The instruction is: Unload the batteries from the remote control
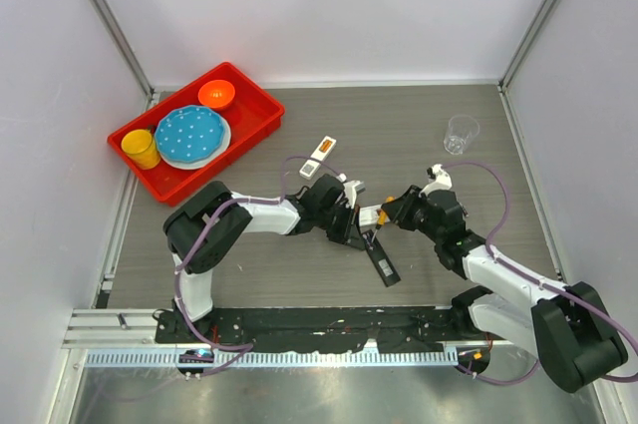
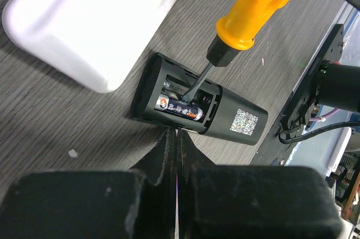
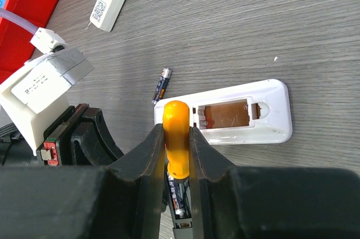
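Observation:
A black remote (image 2: 225, 118) lies back-up with its battery bay open; one black battery with orange print (image 2: 179, 108) sits in it, a second behind it. My right gripper (image 3: 177, 129) is shut on the orange handle of a screwdriver (image 3: 177, 143), whose metal shaft (image 2: 199, 79) reaches into the bay beside the battery. My left gripper (image 2: 176, 132) is shut and empty, its tips against the black remote's near side. A white remote (image 3: 242, 118) lies with its bay open and empty. One loose battery (image 3: 162, 85) lies on the table beside it. In the top view both grippers (image 1: 351, 227) (image 1: 391, 212) meet above the black remote (image 1: 383, 262).
A second, smaller white remote (image 1: 319, 157) lies behind the grippers. A red tray (image 1: 254, 95) at the back left holds a blue plate (image 1: 189, 135), an orange bowl (image 1: 216, 95) and a yellow cup (image 1: 141, 148). A clear cup (image 1: 460, 133) stands at the back right.

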You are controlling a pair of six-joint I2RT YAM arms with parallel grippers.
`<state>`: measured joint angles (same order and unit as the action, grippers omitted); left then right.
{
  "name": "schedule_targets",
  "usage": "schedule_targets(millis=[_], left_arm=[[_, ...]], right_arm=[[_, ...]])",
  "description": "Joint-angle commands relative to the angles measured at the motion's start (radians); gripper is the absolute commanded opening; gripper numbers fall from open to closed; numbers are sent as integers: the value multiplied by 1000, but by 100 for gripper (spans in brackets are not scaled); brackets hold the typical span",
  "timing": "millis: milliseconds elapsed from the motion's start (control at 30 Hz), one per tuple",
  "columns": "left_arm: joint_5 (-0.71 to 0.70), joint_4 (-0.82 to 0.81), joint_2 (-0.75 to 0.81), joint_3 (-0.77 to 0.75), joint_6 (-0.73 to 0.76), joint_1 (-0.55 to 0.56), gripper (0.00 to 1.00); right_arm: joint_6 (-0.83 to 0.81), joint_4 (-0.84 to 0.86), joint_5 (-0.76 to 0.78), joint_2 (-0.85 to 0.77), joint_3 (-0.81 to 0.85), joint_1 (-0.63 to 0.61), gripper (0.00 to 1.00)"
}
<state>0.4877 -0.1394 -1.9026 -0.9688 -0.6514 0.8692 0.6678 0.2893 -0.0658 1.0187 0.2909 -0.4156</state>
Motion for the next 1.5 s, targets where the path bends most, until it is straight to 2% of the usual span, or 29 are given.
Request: schedule_targets(millis=[0,367,867,967,1033,1067,1100,1167,1200,1300,1333,1367,1400,1467], left_arm=[[-26,17,-38,-18,2,8,0],[-40,27,-26,-13,4,8,0],[-75,40,39,1,33,5,1],[-67,17,103,25,36,-6,8],[-52,-46,148,74,27,-22,19],[-49,-96,204,96,16,-30,26],[-47,-120,233,116,12,-47,40],[-63,-181,299,180,0,-61,53],[-69,-192,368,202,-2,-74,63],[-81,-189,491,257,9,-108,76],[-80,-175,516,269,13,-117,77],[-81,-136,545,272,21,-127,78],[-87,-111,569,274,45,-145,85],[-128,-31,652,283,77,-156,88]], right_arm=[[85,83,-95,14,-15,-8,1],[191,194,-115,69,-58,-11,1],[135,65,-43,-48,-21,-9,1],[128,62,-51,-75,-18,-9,1],[124,57,-52,-86,-16,-8,1],[122,57,-58,-98,-15,-9,1],[119,54,-61,-106,-15,-8,1],[113,42,-62,-126,-13,-9,1],[110,36,-60,-135,-13,-9,1],[102,21,-54,-158,-9,-9,1],[99,16,-54,-161,-7,-9,1],[95,7,-52,-164,-4,-8,1],[92,4,-52,-164,1,-9,1],[87,1,-55,-164,2,-9,1]])
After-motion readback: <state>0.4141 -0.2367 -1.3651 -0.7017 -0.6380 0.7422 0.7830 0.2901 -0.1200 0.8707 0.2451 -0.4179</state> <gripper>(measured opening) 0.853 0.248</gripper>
